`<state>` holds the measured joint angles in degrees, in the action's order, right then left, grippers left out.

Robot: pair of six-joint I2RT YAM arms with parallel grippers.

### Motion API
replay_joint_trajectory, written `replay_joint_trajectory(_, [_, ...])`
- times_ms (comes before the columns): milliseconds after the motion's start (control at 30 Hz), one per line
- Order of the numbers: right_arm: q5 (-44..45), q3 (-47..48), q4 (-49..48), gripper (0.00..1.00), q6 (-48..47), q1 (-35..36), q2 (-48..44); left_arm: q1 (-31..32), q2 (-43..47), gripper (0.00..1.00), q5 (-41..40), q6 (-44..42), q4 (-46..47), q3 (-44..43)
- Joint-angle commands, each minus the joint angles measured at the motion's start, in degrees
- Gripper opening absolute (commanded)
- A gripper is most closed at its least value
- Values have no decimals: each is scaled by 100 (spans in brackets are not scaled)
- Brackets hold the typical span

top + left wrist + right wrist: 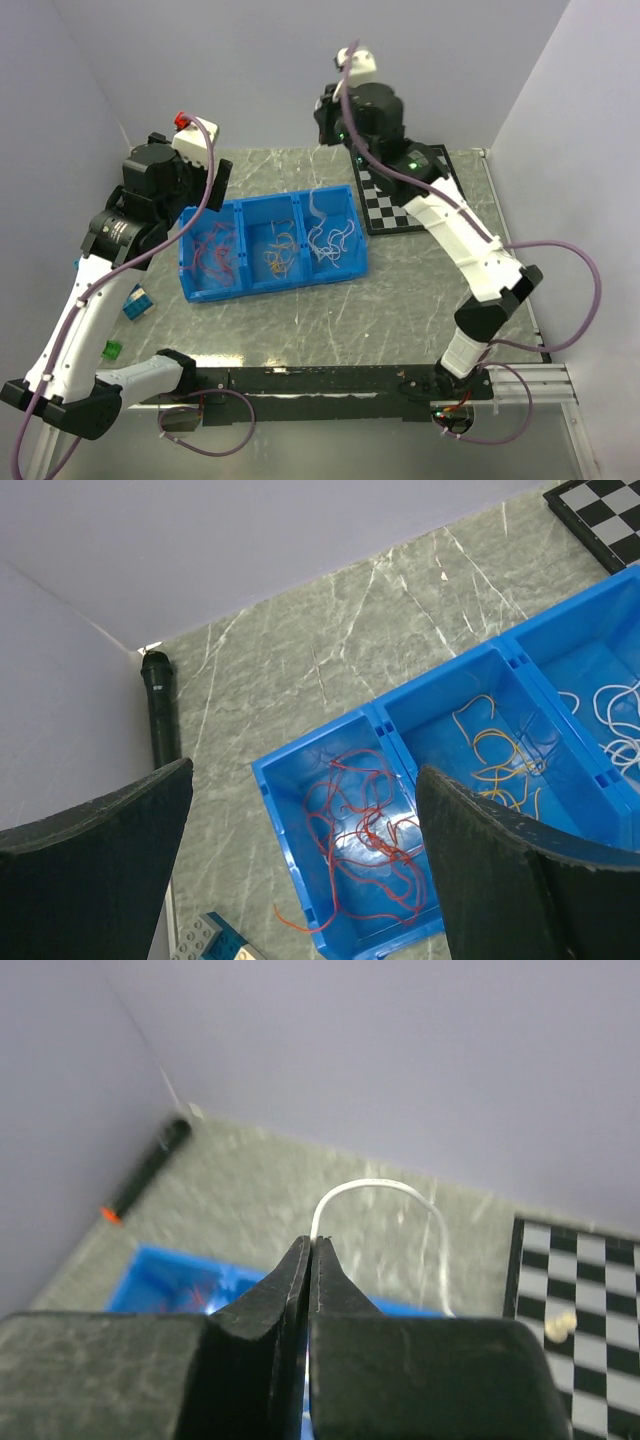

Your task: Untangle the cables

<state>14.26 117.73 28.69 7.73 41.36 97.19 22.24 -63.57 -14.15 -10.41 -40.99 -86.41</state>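
Note:
A blue three-compartment bin (196, 262) lies mid-table. Red cables (215, 250) fill its left compartment, orange cables (280, 255) the middle, white cables (332, 243) the right. In the left wrist view the red cables (365, 830) lie tangled, and one end hangs over the bin's left rim (290, 917). My left gripper (305, 865) is open and empty above the red compartment; it also shows in the top view (215, 185). My right gripper (312, 1245) is raised high behind the bin (324, 128) and is shut on one white cable (375, 1186), which arches up from the tips and drops down to the right.
A black-and-white checkerboard (405, 195) lies right of the bin, with a small pale piece (560, 1327) on it. A black marker with a red tip (150, 1165) lies by the back-left wall. Toy bricks (137, 303) lie left of the bin.

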Motion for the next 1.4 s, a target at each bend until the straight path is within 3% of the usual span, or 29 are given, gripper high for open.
replay_joint_trajectory(0, [33, 279, -364, 0, -53, 30, -411, -35, 125, 97, 88, 136, 232, -25])
replay_joint_trajectory(167, [190, -1838, -881, 0, 255, 30, -815, -44, 240, 97, 71, 110, 276, 133])
replay_joint_trajectory(300, [314, -2666, -1128, 0, 378, 30, -929, -44, 292, 97, 79, 84, 267, 168])
replay_joint_trajectory(633, [420, -3405, -935, 0, 817, 21, -438, -53, 302, 97, 53, 119, 223, 151])
replay_joint_trajectory(900, [-502, -3916, -891, 1, 1503, -41, -51, -62, 161, 97, 220, 364, 92, 256])
replay_joint_trajectory(1033, [-1055, -3960, -1014, 50, 1530, -163, -226, -53, 117, 97, 325, 496, 100, 414])
replay_joint_trajectory(1300, [-1582, -4065, -848, 100, 1627, -331, -1139, -71, 64, 97, 396, 821, 196, 502])
replay_joint_trajectory(1367, [-1716, -4275, -821, 100, 1662, -331, -1481, -62, 29, 97, 361, 909, 179, 520])
